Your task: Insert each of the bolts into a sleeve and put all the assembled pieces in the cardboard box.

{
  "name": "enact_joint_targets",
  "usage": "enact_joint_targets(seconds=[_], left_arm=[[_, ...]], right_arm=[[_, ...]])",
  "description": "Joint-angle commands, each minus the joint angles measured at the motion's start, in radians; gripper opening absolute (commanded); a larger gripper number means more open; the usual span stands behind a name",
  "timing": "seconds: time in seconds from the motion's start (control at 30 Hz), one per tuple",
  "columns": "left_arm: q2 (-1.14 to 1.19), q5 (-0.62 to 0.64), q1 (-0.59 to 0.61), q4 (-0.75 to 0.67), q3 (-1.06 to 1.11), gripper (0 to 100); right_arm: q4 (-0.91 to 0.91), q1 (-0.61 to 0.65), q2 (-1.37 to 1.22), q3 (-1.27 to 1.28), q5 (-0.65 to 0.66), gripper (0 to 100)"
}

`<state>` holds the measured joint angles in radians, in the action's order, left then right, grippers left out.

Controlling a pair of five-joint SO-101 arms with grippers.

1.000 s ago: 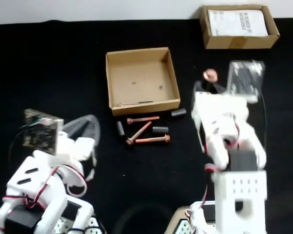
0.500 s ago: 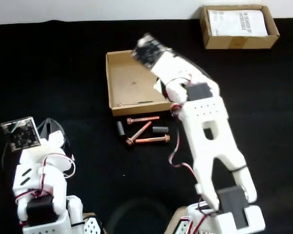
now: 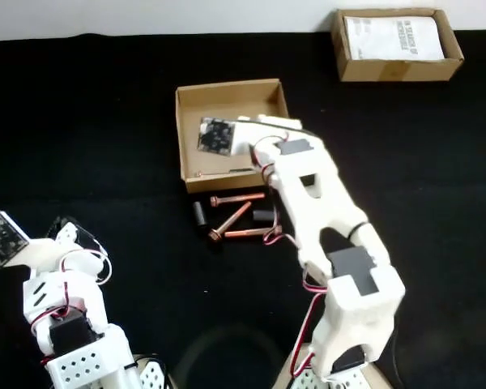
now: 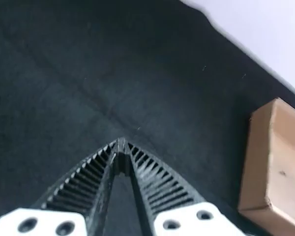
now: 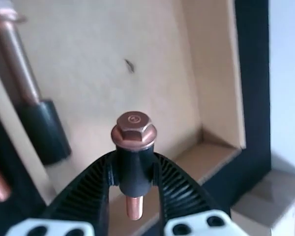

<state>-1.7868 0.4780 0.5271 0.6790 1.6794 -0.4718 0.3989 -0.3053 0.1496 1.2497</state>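
We read this as a robotics lab bench: a table point(image 3: 105, 97) under black cloth against a pale wall point(image 3: 146, 16), a left arm point(image 3: 61, 300) and right arm point(image 3: 324, 219) of white plastic with exposed servos and red wiring, and two plain cardboard boxes point(image 3: 227, 85).

The right arm point(image 3: 316, 211) stretches far out from its base, its right gripper point(image 5: 133, 161) clamped on a sleeved bolt point(image 5: 133, 133) held between the toothed fingers point(image 5: 91, 189), head just past the fingertips, shank end showing back toward the palm. The left arm point(image 3: 61, 300) sits folded over its own base, the left gripper point(image 4: 122, 146) closed, toothed tips meeting.
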Motion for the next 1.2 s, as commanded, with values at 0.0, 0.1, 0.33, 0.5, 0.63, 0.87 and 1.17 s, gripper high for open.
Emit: enact_joint_targets(seconds=[0.0, 0.1, 0.33, 0.5, 0.63, 0.87, 1.17], left_arm=[[-0.001, 0.017, -0.027, -0.023, 0.018, 1], [-0.004, 0.017, -0.028, -0.023, 0.018, 1], [-0.004, 0.017, -0.028, -0.023, 0.018, 1], [-0.004, 0.017, -0.028, -0.023, 0.018, 1], [-0.002, 0.017, -0.027, -0.023, 0.018, 1], [-0.002, 0.017, -0.027, -0.023, 0.018, 1], [-0.002, 0.017, -0.022, -0.023, 0.018, 1]], right_arm=[[0.033, 0.042, -0.016, -0.061, 0.017, 0.7], [0.024, 0.065, -0.024, -0.053, 0.015, 0.9], [-0.186, 0.074, -0.012, -0.082, 0.012, 18.3], [-0.292, 0.088, 0.096, -0.168, -0.144, 16.6], [-0.446, 0.091, 0.242, -0.249, -0.338, 12.8], [-0.934, 0.091, 0.489, -0.286, -0.551, 10.8], [-0.938, -0.019, 0.501, -0.016, -0.531, 10.8]])
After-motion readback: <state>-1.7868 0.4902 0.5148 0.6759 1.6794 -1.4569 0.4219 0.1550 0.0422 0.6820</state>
